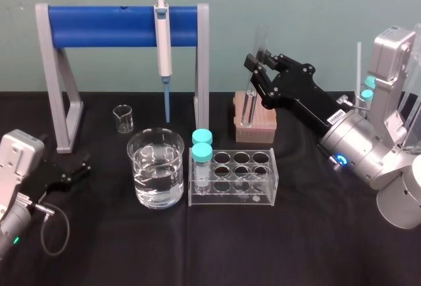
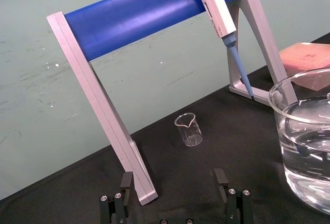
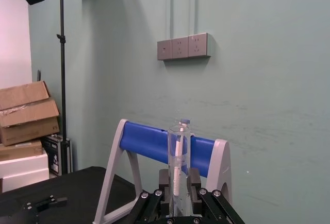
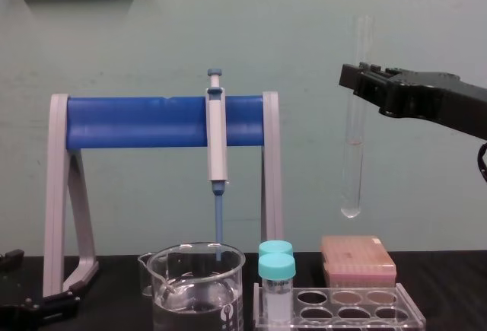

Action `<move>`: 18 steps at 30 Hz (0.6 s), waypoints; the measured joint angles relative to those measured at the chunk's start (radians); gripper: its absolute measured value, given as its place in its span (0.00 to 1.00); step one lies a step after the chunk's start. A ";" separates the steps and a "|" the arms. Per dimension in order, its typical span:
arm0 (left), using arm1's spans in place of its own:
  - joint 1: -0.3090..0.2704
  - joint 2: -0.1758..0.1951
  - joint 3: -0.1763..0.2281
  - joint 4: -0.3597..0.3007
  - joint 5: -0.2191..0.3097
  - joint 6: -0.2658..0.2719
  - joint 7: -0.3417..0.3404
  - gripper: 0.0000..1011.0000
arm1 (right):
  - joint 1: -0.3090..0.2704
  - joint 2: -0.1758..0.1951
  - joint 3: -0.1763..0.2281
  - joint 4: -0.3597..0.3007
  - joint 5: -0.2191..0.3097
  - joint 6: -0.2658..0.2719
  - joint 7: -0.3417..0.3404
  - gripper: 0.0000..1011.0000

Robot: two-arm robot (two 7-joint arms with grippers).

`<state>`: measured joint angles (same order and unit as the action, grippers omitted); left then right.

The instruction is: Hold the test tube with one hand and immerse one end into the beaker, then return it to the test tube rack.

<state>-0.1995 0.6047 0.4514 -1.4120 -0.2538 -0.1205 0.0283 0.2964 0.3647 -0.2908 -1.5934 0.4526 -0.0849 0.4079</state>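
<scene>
The test tube [image 4: 354, 118] is held upright in the air, pinched near its upper part between the fingers of the right tool [image 4: 364, 80]. The right arm is stretched forward and inward from the right side with the wrist raised, so that the tube's rounded bottom is kept above the pink box [image 4: 358, 259], apart from it. The beaker [image 1: 156, 167], partly filled with clear liquid, is seen on the desk [image 1: 316, 233] just left of the test tube rack [image 1: 230, 200], where two teal-capped vials [image 1: 202, 158] are seated at the left end. The left tool [image 1: 84, 166] is laid low on the desk at the far left, fingers spread.
</scene>
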 joint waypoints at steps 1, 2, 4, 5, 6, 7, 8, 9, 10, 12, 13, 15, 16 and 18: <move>0.000 0.000 0.000 0.000 0.000 0.000 0.000 0.99 | 0.001 0.000 0.000 0.001 0.000 0.000 0.000 0.22; 0.000 0.000 0.000 0.000 0.000 0.000 0.000 0.99 | 0.004 -0.002 -0.001 0.004 0.000 0.000 0.000 0.22; 0.000 0.000 0.000 0.000 0.000 0.000 0.000 0.99 | 0.013 -0.005 -0.006 0.014 -0.001 -0.002 0.004 0.22; 0.000 0.000 0.000 0.000 0.000 0.000 0.000 0.99 | 0.017 -0.007 -0.008 0.018 -0.001 -0.003 0.007 0.22; 0.000 0.000 0.000 0.000 0.000 0.000 0.000 0.99 | 0.021 -0.009 -0.011 0.022 -0.002 -0.005 0.010 0.22; 0.000 0.000 0.000 0.000 0.000 0.000 0.000 0.99 | 0.028 -0.012 -0.015 0.028 -0.003 -0.007 0.013 0.22; 0.000 0.000 0.000 0.000 0.000 0.000 0.000 0.99 | 0.040 -0.018 -0.023 0.038 -0.004 -0.011 0.022 0.22; 0.000 0.000 0.000 0.000 0.000 0.000 0.000 0.99 | 0.048 -0.021 -0.028 0.044 -0.004 -0.014 0.027 0.22; 0.000 0.000 0.000 0.000 0.000 0.000 0.000 0.99 | 0.055 -0.026 -0.034 0.052 -0.005 -0.017 0.033 0.22; 0.000 0.000 0.000 0.000 0.000 0.000 0.000 0.99 | 0.084 -0.042 -0.058 0.079 -0.005 -0.027 0.057 0.22; 0.000 0.000 0.000 0.000 0.000 0.000 0.000 0.99 | 0.094 -0.048 -0.066 0.088 -0.004 -0.030 0.065 0.22; 0.000 0.000 0.000 0.000 0.000 0.000 0.000 0.99 | 0.122 -0.067 -0.090 0.115 -0.003 -0.040 0.091 0.22; 0.000 0.000 0.000 0.000 0.000 0.000 0.000 0.99 | 0.130 -0.073 -0.099 0.124 0.000 -0.043 0.100 0.22; 0.000 0.000 0.000 0.000 0.000 0.000 0.000 0.99 | 0.156 -0.092 -0.124 0.152 0.008 -0.052 0.128 0.22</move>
<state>-0.1996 0.6047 0.4514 -1.4120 -0.2538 -0.1205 0.0283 0.4526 0.2728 -0.4150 -1.4414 0.4608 -0.1372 0.5360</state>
